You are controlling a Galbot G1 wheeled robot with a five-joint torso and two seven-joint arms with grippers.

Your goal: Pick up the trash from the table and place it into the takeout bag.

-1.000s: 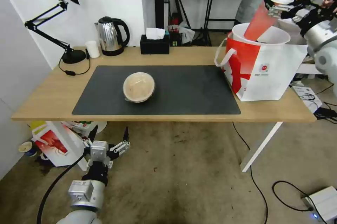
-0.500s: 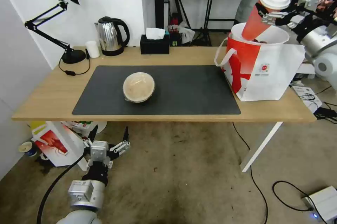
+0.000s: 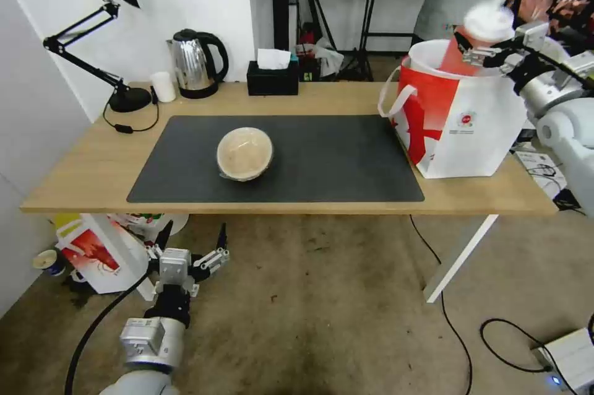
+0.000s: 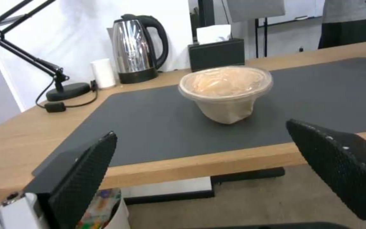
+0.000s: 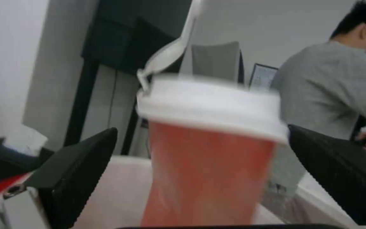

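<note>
The tall red drink cup (image 3: 458, 51) with a white lid (image 5: 210, 108) stands tilted in the mouth of the red-and-white takeout bag (image 3: 470, 129), at the table's (image 3: 80, 160) right end. My right gripper (image 3: 481, 56) is at the cup's top, just above the bag rim. In the right wrist view its fingers (image 5: 81, 165) stand wide on either side of the blurred cup (image 5: 208, 178), not touching it. The tan lidded bowl (image 3: 244, 152) (image 4: 225, 86) rests on the dark mat (image 3: 334, 160). My left gripper (image 3: 192, 246) (image 4: 200, 128) is held open in front of the table's front edge.
A black desk lamp (image 3: 114, 42), a steel kettle (image 3: 195, 64), a small white cup (image 3: 163, 86) and a black tissue box (image 3: 272, 76) line the table's back edge. A smaller red-and-white bag (image 3: 93, 252) sits on the floor. Cables (image 3: 445, 314) lie by the table's white leg (image 3: 461, 256).
My right gripper has come down with the red cup from above the bag to its rim. The cup's lower half has sunk into the bag. The left arm has not moved.
</note>
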